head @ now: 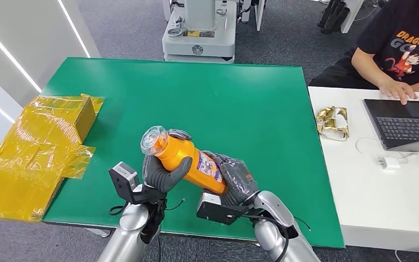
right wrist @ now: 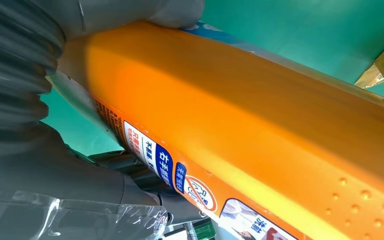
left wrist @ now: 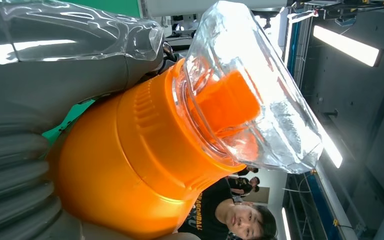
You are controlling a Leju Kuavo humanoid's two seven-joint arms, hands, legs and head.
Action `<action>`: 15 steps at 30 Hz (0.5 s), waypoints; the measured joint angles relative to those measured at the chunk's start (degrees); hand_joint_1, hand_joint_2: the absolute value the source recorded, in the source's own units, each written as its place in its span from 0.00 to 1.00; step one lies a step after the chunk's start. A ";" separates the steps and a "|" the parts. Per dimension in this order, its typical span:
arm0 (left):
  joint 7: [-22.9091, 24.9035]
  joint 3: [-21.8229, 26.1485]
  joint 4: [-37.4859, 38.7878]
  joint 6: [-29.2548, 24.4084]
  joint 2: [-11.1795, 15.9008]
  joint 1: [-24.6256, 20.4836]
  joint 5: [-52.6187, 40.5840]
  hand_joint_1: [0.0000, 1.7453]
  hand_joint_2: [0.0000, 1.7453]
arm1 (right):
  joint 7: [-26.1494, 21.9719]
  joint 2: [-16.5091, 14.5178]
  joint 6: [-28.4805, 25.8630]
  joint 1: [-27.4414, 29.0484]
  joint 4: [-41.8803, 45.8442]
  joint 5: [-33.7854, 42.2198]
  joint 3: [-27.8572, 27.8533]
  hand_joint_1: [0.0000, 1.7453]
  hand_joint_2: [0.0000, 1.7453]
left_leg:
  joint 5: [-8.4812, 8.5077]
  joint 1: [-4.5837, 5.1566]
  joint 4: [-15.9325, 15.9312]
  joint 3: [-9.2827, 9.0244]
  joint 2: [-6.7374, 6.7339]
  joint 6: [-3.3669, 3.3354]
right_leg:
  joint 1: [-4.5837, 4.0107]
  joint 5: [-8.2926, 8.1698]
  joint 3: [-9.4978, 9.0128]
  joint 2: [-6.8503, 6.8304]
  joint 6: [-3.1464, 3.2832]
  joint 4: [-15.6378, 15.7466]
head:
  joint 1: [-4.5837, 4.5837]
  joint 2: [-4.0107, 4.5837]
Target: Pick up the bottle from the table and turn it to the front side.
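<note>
An orange bottle with a clear cap hangs tilted above the green table, cap end up and toward the left. My left hand grips its upper body just below the cap. My right hand holds its lower end, where a printed label faces up. In the left wrist view the clear cap and orange shoulder sit right against the grey hand. The right wrist view has the bottle's orange side and its label strip close against the hand.
Yellow film-wrapped cardboard lies over the table's left edge. A white desk on the right carries a crumpled gold wrapper, a laptop and a charger; a person sits there. A grey machine base stands beyond the table.
</note>
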State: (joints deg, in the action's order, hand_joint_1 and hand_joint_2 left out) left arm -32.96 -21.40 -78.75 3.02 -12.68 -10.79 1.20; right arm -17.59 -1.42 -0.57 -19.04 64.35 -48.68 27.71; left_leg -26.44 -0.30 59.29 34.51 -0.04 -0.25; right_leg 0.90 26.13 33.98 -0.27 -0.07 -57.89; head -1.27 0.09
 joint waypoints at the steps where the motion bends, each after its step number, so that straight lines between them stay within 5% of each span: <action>1: -0.01 0.00 0.00 0.00 0.00 0.00 0.00 0.61 1.00 | 0.00 0.00 0.00 0.00 0.00 0.00 0.00 1.00 1.00 | 0.00 0.00 0.00 0.00 0.00 0.00 | 0.00 0.00 0.00 0.00 0.00 0.00 | 0.00 0.00; 15: -0.01 0.00 0.00 0.00 0.00 0.00 0.00 0.61 1.00 | 0.00 0.00 0.02 0.00 0.00 0.00 0.00 1.00 1.00 | 0.00 0.00 0.00 0.00 0.00 0.00 | 0.00 0.00 0.00 0.00 0.00 0.00 | 0.00 0.00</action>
State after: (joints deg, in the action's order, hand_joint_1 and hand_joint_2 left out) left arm -32.96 -21.40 -78.75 3.02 -12.68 -10.79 1.20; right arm -17.59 -1.42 -0.55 -19.04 64.35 -48.68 27.71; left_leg -26.44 -0.30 59.29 34.51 -0.04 -0.25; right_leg 0.90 26.13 33.97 -0.27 -0.07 -57.89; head -1.27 0.09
